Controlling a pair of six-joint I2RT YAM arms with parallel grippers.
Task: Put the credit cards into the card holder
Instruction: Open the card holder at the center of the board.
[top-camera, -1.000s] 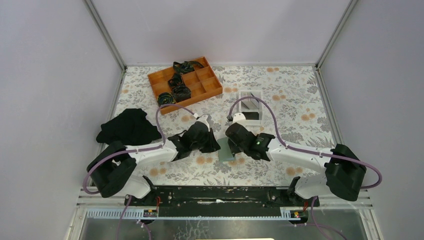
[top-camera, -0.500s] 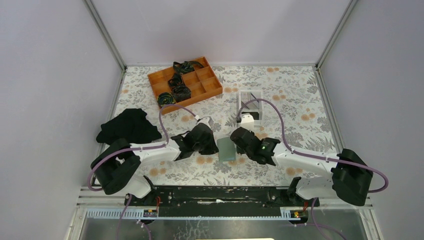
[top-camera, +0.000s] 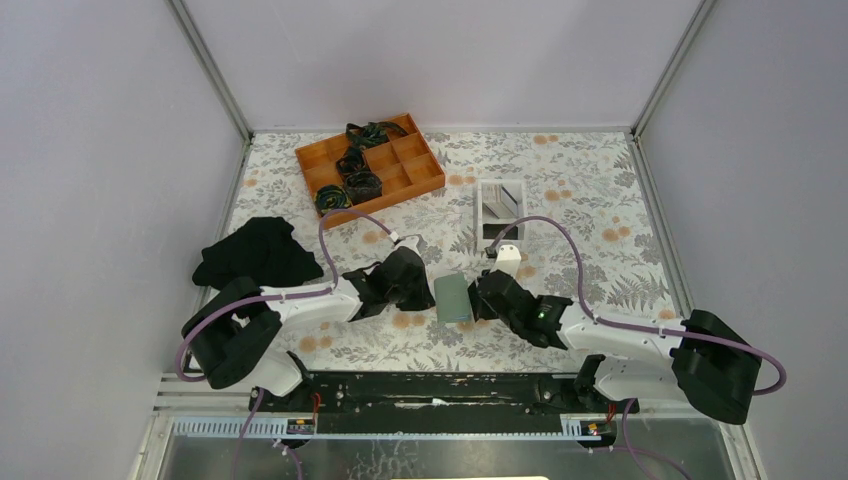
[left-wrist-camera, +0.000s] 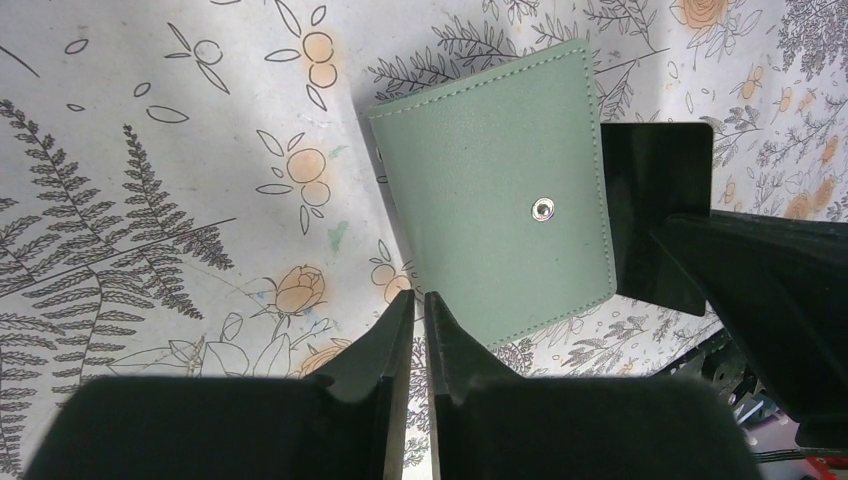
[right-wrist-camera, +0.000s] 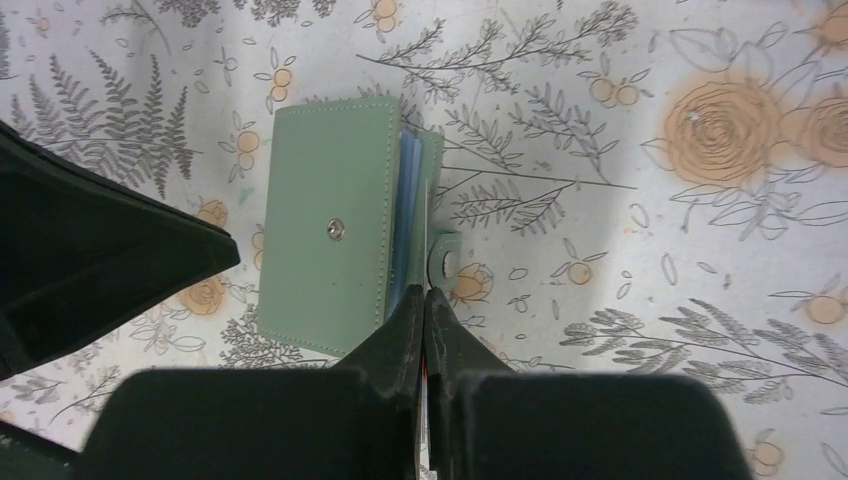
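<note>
The sage-green card holder (top-camera: 453, 298) lies flat on the floral table between my two grippers, its snap stud facing up (left-wrist-camera: 541, 209). Light blue credit cards (right-wrist-camera: 409, 205) show as thin edges tucked inside its open side, beside the snap tab (right-wrist-camera: 443, 262). My left gripper (left-wrist-camera: 420, 300) sits at the holder's near-left corner, its jaws almost together with a thin empty slit. My right gripper (right-wrist-camera: 425, 293) is shut on a thin black card, its tips at the holder's card-side edge. In the top view the left gripper (top-camera: 427, 290) and right gripper (top-camera: 481, 298) flank the holder.
A white tray (top-camera: 500, 190) stands behind the right arm. An orange compartment box (top-camera: 370, 165) holding dark bundles sits at the back left. A black cloth (top-camera: 255, 252) lies at the left. Grey walls close in the table on three sides.
My right gripper has drawn back toward the near right, off the card holder, which now shows fully. The left gripper has moved slightly lower.
</note>
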